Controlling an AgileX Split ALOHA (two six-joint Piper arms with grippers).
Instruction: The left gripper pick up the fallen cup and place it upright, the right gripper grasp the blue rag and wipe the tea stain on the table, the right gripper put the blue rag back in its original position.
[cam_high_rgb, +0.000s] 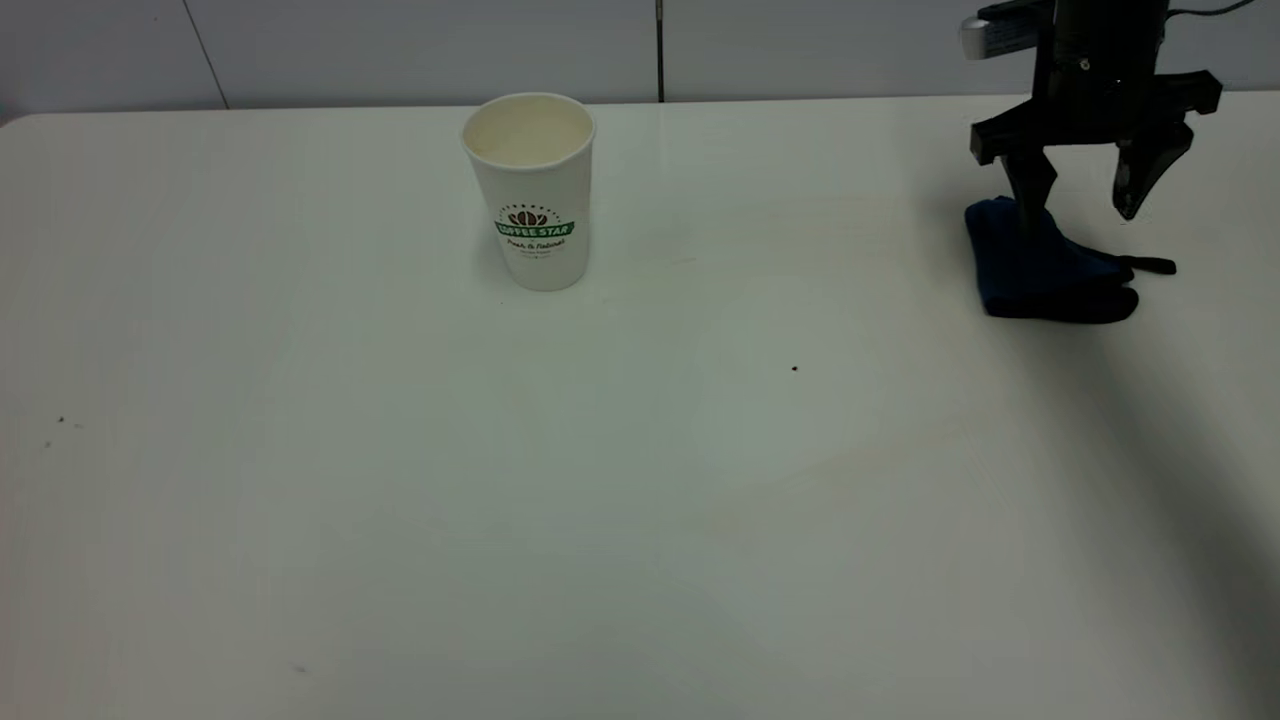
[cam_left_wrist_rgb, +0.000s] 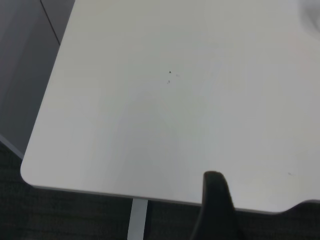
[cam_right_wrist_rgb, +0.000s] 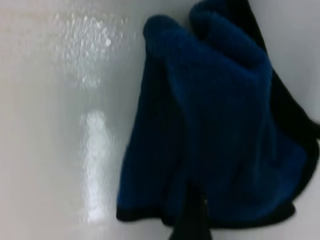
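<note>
The cup (cam_high_rgb: 531, 187) stands upright at the back of the table (cam_high_rgb: 400, 500), left of centre, with its logo facing the camera. The blue rag (cam_high_rgb: 1040, 268) lies crumpled on the table at the back right, its black loop strap pointing right. My right gripper (cam_high_rgb: 1085, 195) is open just above the rag, with one fingertip (cam_high_rgb: 1030, 195) over the rag's top edge and the other to its right. The rag fills about half of the right wrist view (cam_right_wrist_rgb: 215, 125). No tea stain shows. My left gripper (cam_left_wrist_rgb: 216, 210) is out of the exterior view and hangs over the table's near left corner.
A tiny black speck (cam_high_rgb: 795, 368) lies right of centre. A few faint specks (cam_high_rgb: 60, 420) lie near the left edge and also show in the left wrist view (cam_left_wrist_rgb: 170, 75). A grey wall runs behind the table.
</note>
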